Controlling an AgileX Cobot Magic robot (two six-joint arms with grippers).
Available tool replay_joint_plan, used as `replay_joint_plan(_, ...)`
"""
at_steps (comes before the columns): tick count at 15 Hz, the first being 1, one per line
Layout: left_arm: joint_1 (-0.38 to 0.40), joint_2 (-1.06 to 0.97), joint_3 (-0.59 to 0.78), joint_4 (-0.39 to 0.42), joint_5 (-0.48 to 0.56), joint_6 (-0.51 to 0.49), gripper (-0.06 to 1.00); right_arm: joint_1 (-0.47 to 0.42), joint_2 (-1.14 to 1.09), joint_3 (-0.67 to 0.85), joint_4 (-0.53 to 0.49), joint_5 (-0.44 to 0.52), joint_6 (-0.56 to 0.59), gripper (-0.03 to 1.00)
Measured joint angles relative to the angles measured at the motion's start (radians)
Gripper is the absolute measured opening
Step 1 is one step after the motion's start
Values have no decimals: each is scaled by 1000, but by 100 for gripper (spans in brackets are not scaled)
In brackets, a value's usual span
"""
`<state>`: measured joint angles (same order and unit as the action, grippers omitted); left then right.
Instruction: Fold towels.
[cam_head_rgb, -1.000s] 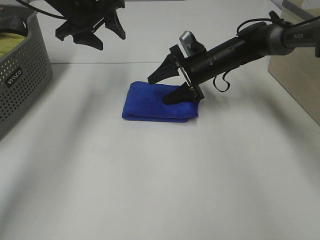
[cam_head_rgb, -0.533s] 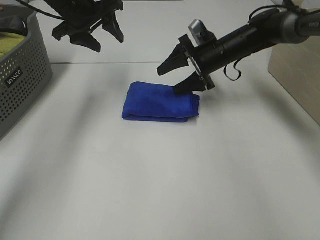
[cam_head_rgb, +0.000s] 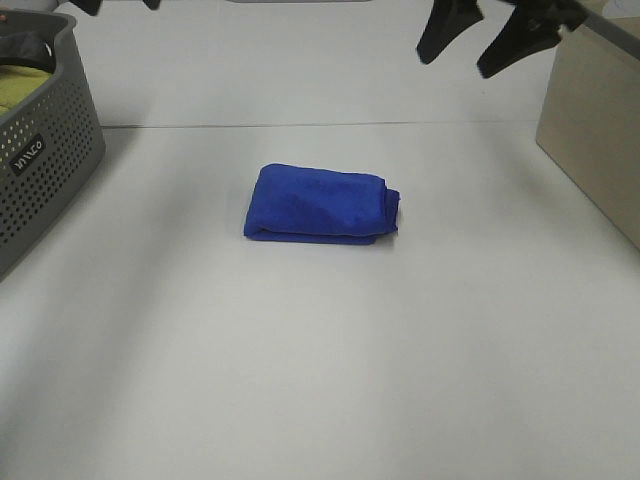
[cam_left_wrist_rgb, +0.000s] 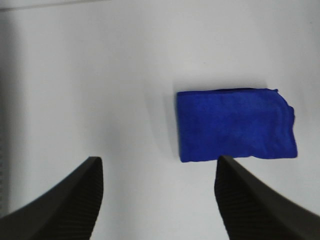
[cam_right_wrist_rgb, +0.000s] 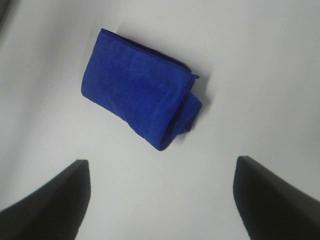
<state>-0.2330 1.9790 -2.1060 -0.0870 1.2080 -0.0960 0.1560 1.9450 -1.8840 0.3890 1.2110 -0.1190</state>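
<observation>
The royal-blue towel (cam_head_rgb: 320, 204) lies folded into a small thick rectangle on the white table, a little behind its middle. It also shows in the left wrist view (cam_left_wrist_rgb: 235, 124) and the right wrist view (cam_right_wrist_rgb: 142, 92). My right gripper (cam_head_rgb: 472, 38) is open and empty, raised high at the back right, well clear of the towel. My left gripper (cam_left_wrist_rgb: 157, 200) is open and empty, high above the table; in the exterior view only dark tips show at the top left edge. No white tag is visible.
A grey perforated basket (cam_head_rgb: 45, 150) with a yellow-green cloth (cam_head_rgb: 22, 82) inside stands at the left edge. A beige box (cam_head_rgb: 595, 130) stands at the right edge.
My right gripper lifted off the towel's right end and rose up and back to the top right. My left gripper rose almost out of the exterior view. The towel stayed put.
</observation>
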Motion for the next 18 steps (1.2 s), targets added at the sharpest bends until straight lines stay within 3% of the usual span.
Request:
replay_joint_plan(2, 0, -114, 76, 80, 1, -16, 62, 0, -151, 97, -91, 2, 32, 76)
replay_joint_plan(4, 0, -266, 227, 95, 1, -17, 62, 0, -307, 232, -136, 2, 45, 76)
replay_joint_plan(7, 0, -490, 499, 96, 2, -26, 62, 0, -502, 430, -164, 2, 49, 76)
replay_joint_plan(8, 0, -635, 670, 96, 3, -37, 62, 0, -629, 576, -167, 4, 49, 76)
replay_joint_plan(9, 0, -679, 719, 96, 4, -39, 62, 0, -662, 616, -167, 4, 49, 76)
replay_joint_plan(12, 0, -989, 1042, 96, 6, -41, 62, 0, -877, 889, -170, 5, 50, 76)
replay_joint_plan(18, 0, -1573, 1459, 94, 11, 44, 62, 0, -1277, 1288, -237, 6, 49, 76)
